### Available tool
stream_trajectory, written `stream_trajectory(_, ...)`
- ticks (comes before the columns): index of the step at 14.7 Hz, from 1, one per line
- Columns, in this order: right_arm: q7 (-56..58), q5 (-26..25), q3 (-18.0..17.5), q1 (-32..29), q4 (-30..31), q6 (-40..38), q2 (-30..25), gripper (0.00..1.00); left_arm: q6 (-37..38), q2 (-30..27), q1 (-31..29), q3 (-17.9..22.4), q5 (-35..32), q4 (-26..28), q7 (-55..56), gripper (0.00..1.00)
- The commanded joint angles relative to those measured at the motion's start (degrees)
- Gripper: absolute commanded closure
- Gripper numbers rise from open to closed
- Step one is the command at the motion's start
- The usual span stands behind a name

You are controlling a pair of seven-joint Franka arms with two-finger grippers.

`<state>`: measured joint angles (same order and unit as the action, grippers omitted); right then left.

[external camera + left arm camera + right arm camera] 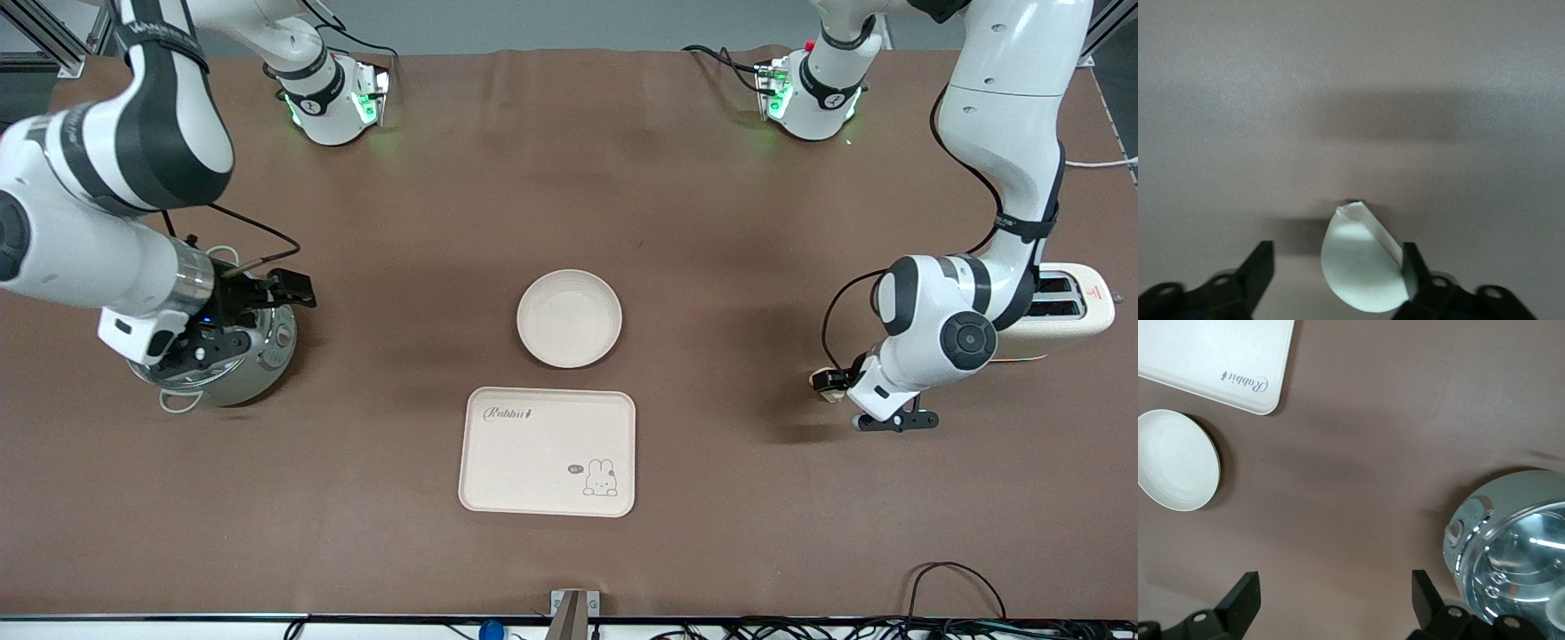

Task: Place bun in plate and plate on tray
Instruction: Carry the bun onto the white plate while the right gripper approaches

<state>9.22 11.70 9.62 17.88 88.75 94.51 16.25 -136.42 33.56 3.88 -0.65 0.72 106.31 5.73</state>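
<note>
Tray [547, 451] sits nearest, empty plate [569, 318] just past it; bun [1361, 267], small, probably light and squashy, lies on the table between left gripper's [1338, 267] spread fingers, best pinched gently across its rounded sides; right gripper [1335, 597] moves, open, high by the pot [1511, 547].

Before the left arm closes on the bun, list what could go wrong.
1. The bun sits off-centre in the open left end effector, against one finger. Closing might shove or roll it rather than clamp it.
2. The plate lies close to the tray, so a careless release could drop the bun on the tray instead.
The right end effector, open, is moving by the silver pot.
</note>
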Motion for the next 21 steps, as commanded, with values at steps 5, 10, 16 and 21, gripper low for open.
stream_trajectory(5,-0.3,1.0,0.5,4.7,-0.6,2.7,6.9,0.00,-1.1,-2.0,0.0,-1.7,4.8,2.8,-0.1,1.00)
stream_trajectory(10,-0.3,1.8,0.4,7.0,-0.8,6.8,10.1,0.00,15.3,-7.6,5.7,-6.6,4.4,-6.0,11.9,1.00)
stream_trajectory(16,-0.3,8.7,0.5,9.4,-0.5,10.3,13.5,0.00,10.0,3.6,22.5,-10.1,4.7,-17.6,36.4,1.00)
stream_trajectory(21,-4.6,11.1,0.4,12.8,0.1,15.3,17.6,0.00,-0.3,8.5,29.2,-10.0,4.3,-17.2,48.2,0.05)
